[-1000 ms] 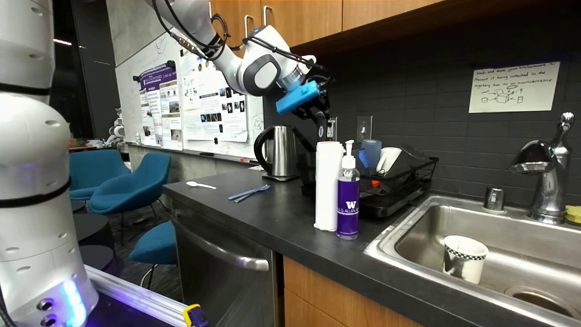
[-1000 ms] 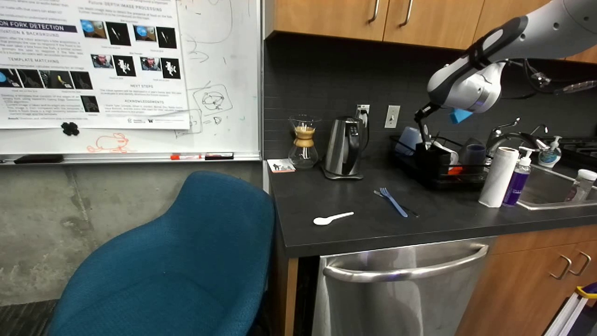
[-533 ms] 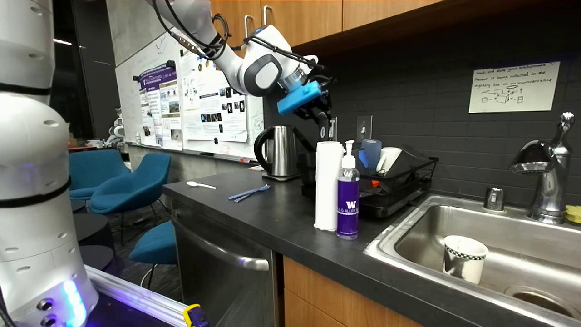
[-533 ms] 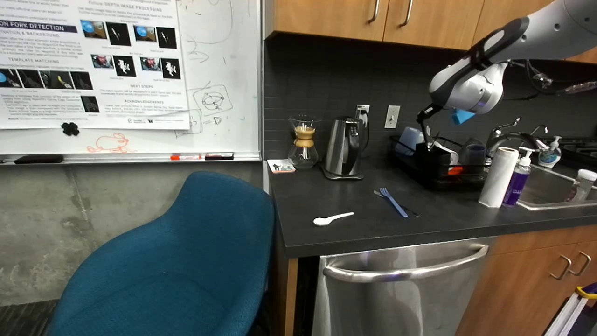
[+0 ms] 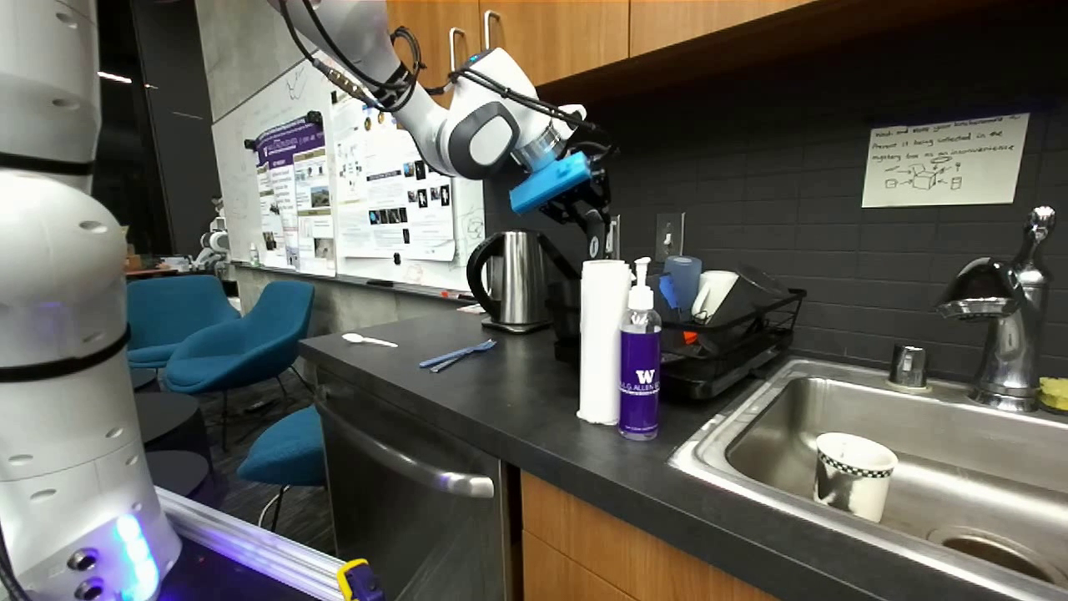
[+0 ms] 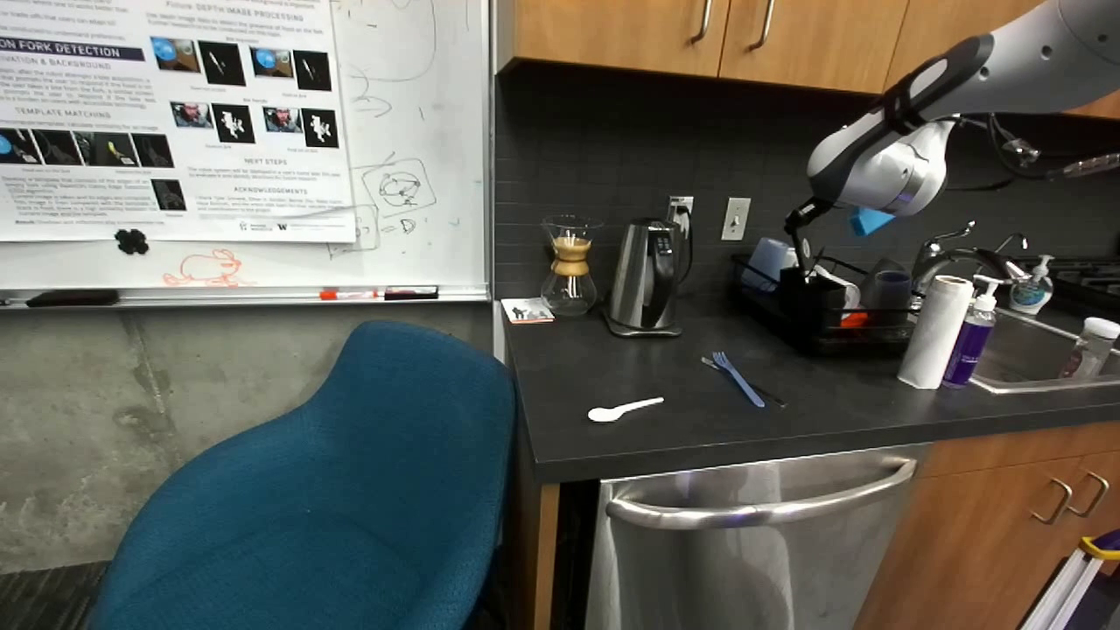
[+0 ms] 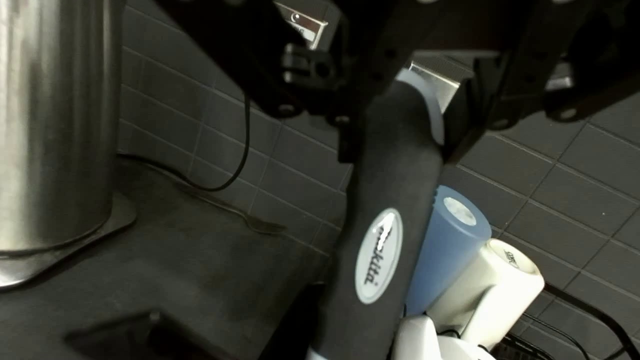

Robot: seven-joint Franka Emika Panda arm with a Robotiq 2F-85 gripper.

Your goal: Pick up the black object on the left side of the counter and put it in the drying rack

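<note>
My gripper (image 7: pixel 397 150) is shut on a long black handle (image 7: pixel 395 175) with a pale oval label; the handle fills the gap between the fingers. The handle also shows under the gripper in both exterior views (image 5: pixel 595 245) (image 6: pixel 806 250), hanging at the black box (image 6: pixel 809 302) on the near end of the drying rack (image 6: pixel 853 346). I cannot tell whether its lower end is inside or behind that box. No small black lump shows on the counter (image 6: pixel 647 363); I cannot tell whether the held handle is that object. The rack holds a blue cup (image 7: pixel 445 245) and a white cup (image 7: pixel 487 295).
A steel kettle (image 6: pixel 643 276) stands beside the rack. A paper roll (image 5: pixel 602 342) and a purple bottle (image 5: pixel 640 376) stand in front of the rack. The sink (image 5: pixel 709 446) is beyond them. A blue fork (image 6: pixel 739 381) and a white spoon (image 6: pixel 612 413) lie on the counter.
My gripper has moved slightly down and sideways along the rack, and the handle has moved with it. The things on the counter have not moved.
</note>
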